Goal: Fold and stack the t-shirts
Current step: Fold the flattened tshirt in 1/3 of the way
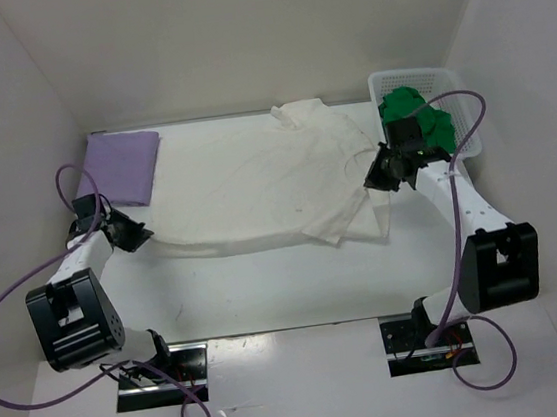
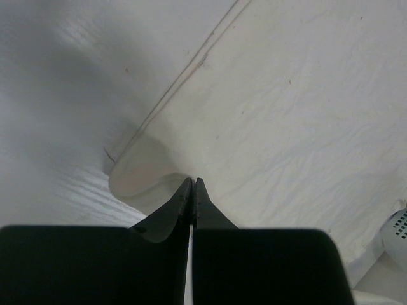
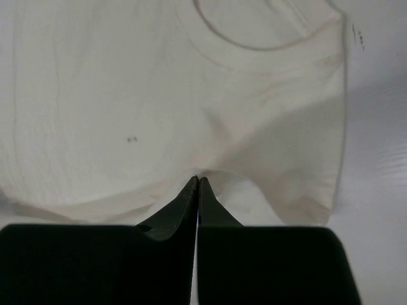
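The cream-white t-shirt [image 1: 256,186] lies spread across the middle of the table, collar toward the right. My left gripper [image 1: 141,236] is shut on its left edge; in the left wrist view the closed tips [image 2: 193,181] pinch a curled edge of the cloth [image 2: 286,114]. My right gripper [image 1: 371,183] is shut on its right side; in the right wrist view the tips [image 3: 198,179] pinch a raised fold of the cloth [image 3: 127,114] below the collar. The lavender-purple t-shirt [image 1: 125,166] lies folded at the back left. The bright green t-shirt [image 1: 413,108] sits bunched in the basket.
A white plastic lattice basket [image 1: 415,77] stands at the back right, just behind my right arm; a corner of it shows in the left wrist view [image 2: 397,232]. White walls close in the table at the left, back and right. Purple cables loop from both arms.
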Available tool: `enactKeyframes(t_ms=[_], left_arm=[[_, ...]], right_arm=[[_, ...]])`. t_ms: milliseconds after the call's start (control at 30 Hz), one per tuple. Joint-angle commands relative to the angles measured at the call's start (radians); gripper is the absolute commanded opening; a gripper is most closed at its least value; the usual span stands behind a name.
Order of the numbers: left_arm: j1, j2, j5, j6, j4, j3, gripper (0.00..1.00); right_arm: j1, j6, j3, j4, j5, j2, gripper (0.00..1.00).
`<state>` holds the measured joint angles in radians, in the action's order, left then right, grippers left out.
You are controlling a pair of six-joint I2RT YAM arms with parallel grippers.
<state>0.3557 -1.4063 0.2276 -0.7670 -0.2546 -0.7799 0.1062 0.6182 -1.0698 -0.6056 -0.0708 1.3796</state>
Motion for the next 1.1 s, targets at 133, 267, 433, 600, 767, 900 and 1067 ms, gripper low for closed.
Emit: enactKeyframes(t_ms=[133, 267, 433, 600, 767, 900, 1067], left_arm=[[-0.004, -0.065, -0.004, -0.034, 0.095, -0.097, 0.00], [-0.015, -0.103, -0.014, -0.043, 0.116, -0.122, 0.00], [-0.024, -0.184, -0.024, -0.052, 0.149, -0.133, 0.00], [-0.058, -0.227, -0.036, -0.063, 0.167, -0.142, 0.00], [-0.070, -0.261, -0.059, -0.063, 0.176, -0.160, 0.04], [-0.070, -0.208, -0.068, -0.063, 0.167, -0.147, 0.46], [-0.070, 0.015, -0.122, 0.001, 0.103, -0.114, 0.67]], right_arm=[[-0.026, -0.071, -0.194, 0.113, 0.066, 0.163, 0.00], [-0.036, -0.080, -0.281, 0.135, 0.077, 0.243, 0.00], [-0.045, -0.080, -0.366, 0.165, 0.077, 0.343, 0.00], [-0.045, -0.089, -0.404, 0.202, 0.098, 0.426, 0.00], [-0.045, -0.077, -0.472, 0.248, 0.098, 0.504, 0.00], [-0.045, -0.052, -0.519, 0.257, 0.083, 0.561, 0.06], [-0.045, -0.043, -0.509, 0.277, 0.059, 0.527, 0.34]])
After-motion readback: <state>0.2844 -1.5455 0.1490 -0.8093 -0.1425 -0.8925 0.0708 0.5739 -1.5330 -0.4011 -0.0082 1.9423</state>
